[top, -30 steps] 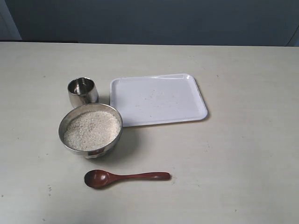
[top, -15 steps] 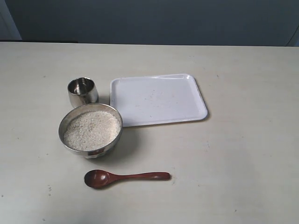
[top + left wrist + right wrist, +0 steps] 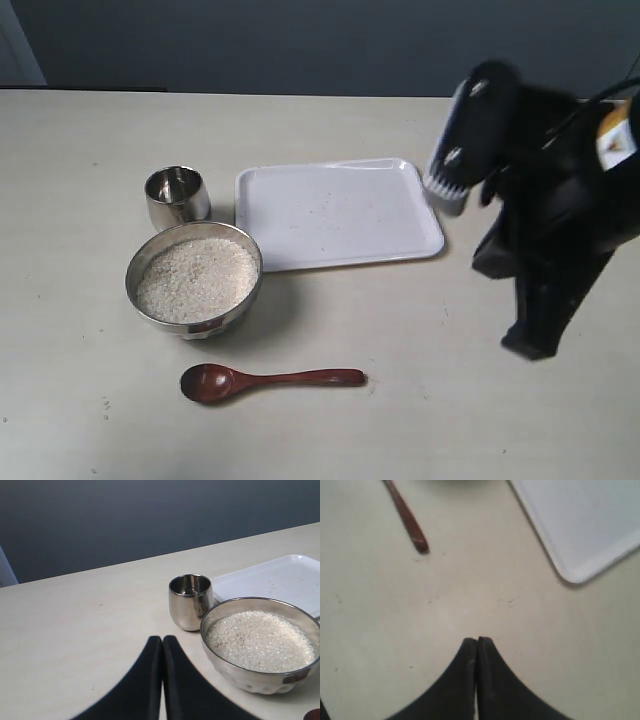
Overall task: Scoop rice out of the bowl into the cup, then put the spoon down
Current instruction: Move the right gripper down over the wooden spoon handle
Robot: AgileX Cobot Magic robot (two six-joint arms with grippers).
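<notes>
You have one bowl (image 3: 205, 326) full of rice (image 3: 195, 278), and one cup (image 3: 180, 208) just beside it. One spoon (image 3: 270, 380) lies flat on the tabletop (image 3: 420, 420), near the bowl but not touching it. One white tray (image 3: 338, 212) sits next to the cup. Your left gripper (image 3: 162, 639) and right gripper (image 3: 477, 641) are both clenched, holding nothing. Your right arm (image 3: 545, 230) hangs beside the tray, well apart from the spoon.

Soft even light, faint shadows, bowl (image 3: 212, 322) rim glinting, right arm (image 3: 545, 235) blurred
</notes>
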